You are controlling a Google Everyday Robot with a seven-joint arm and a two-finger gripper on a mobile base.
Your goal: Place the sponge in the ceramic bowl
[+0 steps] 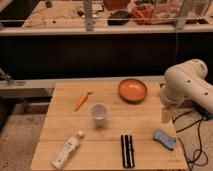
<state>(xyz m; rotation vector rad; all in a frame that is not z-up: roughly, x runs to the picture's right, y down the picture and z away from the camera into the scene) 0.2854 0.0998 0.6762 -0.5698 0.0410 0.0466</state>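
The sponge [164,139] is a light blue block lying near the table's front right corner. The ceramic bowl [132,90] is orange and shallow and stands at the back right of the wooden table [60,125]. My white arm [187,84] comes in from the right edge. Its gripper [166,116] hangs at the table's right side, a little above and behind the sponge and in front of the bowl. Nothing shows in its grasp.
A carrot [81,100] lies at the back left. A translucent plastic cup [98,114] stands in the middle. A white bottle [65,153] lies at the front left, and a black ridged object [127,150] at the front centre. Cables trail on the floor at right.
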